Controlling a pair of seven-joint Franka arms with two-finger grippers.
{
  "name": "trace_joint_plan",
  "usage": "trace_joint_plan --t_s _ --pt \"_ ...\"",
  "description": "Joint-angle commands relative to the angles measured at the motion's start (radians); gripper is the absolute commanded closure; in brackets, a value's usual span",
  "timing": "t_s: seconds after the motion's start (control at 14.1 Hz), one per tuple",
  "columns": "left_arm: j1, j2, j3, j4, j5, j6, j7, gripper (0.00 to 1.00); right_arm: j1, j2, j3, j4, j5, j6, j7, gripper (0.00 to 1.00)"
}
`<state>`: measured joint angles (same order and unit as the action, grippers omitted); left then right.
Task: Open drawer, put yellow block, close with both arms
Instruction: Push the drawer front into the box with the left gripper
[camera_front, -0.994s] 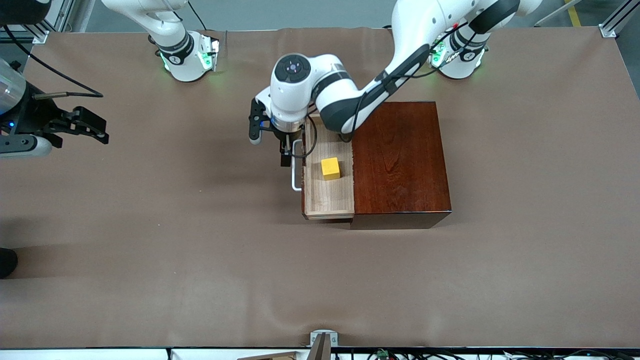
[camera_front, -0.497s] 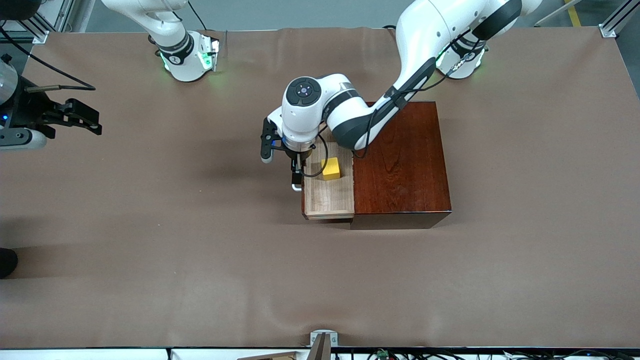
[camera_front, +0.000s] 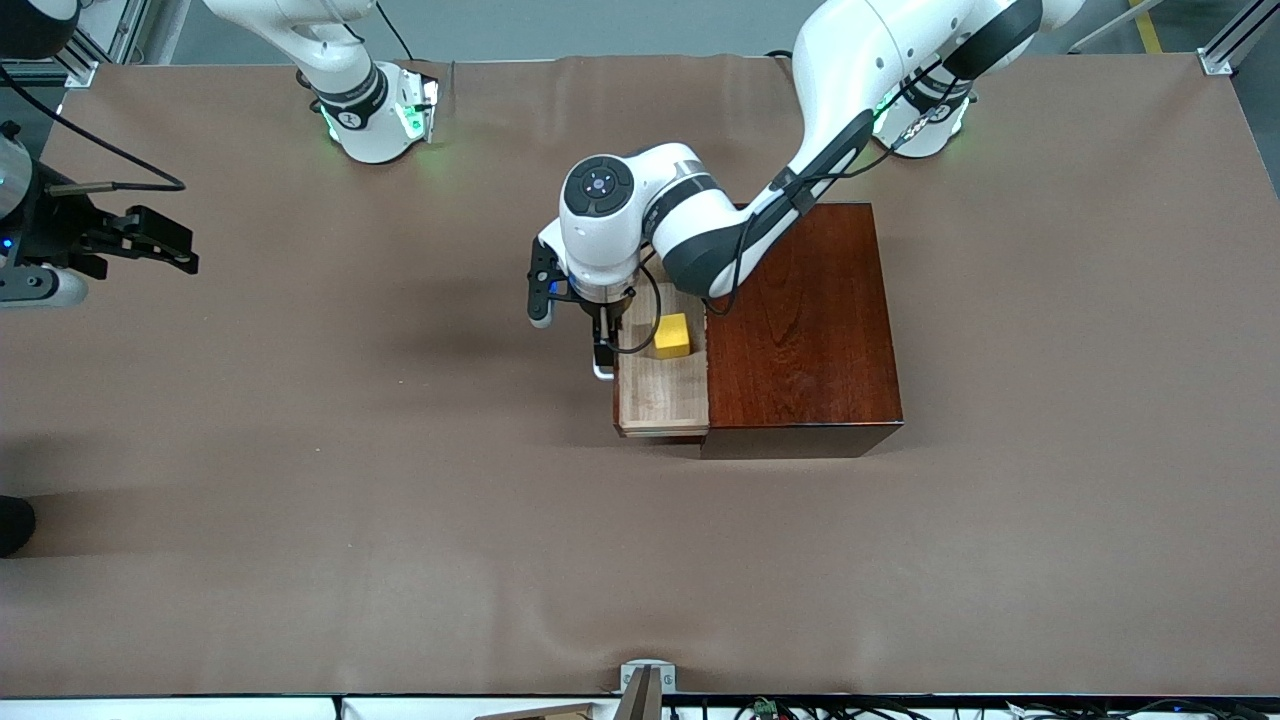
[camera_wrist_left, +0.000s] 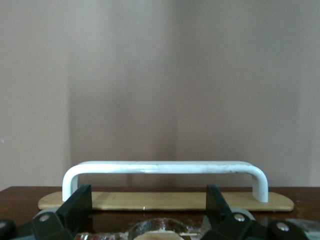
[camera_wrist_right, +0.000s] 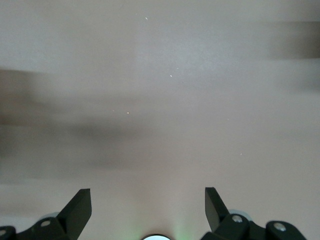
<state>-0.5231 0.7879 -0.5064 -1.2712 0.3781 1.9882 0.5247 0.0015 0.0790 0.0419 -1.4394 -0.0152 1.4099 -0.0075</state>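
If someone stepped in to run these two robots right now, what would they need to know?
Left claw: open, at the drawer's white handle, nothing held.
Right claw: open, empty, waiting over bare table at the right arm's end.
Yellow block: inside the drawer, which sticks partway out of the dark wooden box.
Done: drawer opened, block put in.
Left: push the drawer fully shut.

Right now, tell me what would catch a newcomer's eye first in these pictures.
The glossy dark reddish-brown box at mid-table, with its light-wood drawer partly out toward the right arm's end and the yellow block in it. Next, the left arm reaching over the box, the left gripper open at the drawer's white handle. The right gripper waits open over bare table at the right arm's end.
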Motion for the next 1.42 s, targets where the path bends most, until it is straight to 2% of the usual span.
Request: trace_joint_plan --t_s 0.0,0.43,0.92,1.14,1.35 --pt "0.005 -0.027 0.017 -0.022 0.027 -0.176 0.015 0.00 -0.020 -0.038 0.010 -0.041 -0.008 0.007 0.007 0.00" --pt "0.011 -0.070 0.039 -0.022 0.094 -0.330 0.122 0.00 -0.020 -0.033 0.010 -0.041 -0.008 0.009 0.014 0.00" --pt "0.035 -0.072 0.052 -0.028 0.113 -0.379 0.175 0.00 -0.020 -0.031 0.010 -0.041 -0.008 0.011 0.014 0.00" --pt "0.022 -0.067 0.052 -0.020 0.105 -0.365 0.155 0.00 -0.020 -0.031 0.010 -0.041 -0.008 0.011 0.014 0.00" --pt "0.017 -0.073 0.036 -0.016 0.097 -0.235 0.013 0.00 -0.020 -0.031 0.010 -0.041 -0.008 0.009 0.014 0.00"
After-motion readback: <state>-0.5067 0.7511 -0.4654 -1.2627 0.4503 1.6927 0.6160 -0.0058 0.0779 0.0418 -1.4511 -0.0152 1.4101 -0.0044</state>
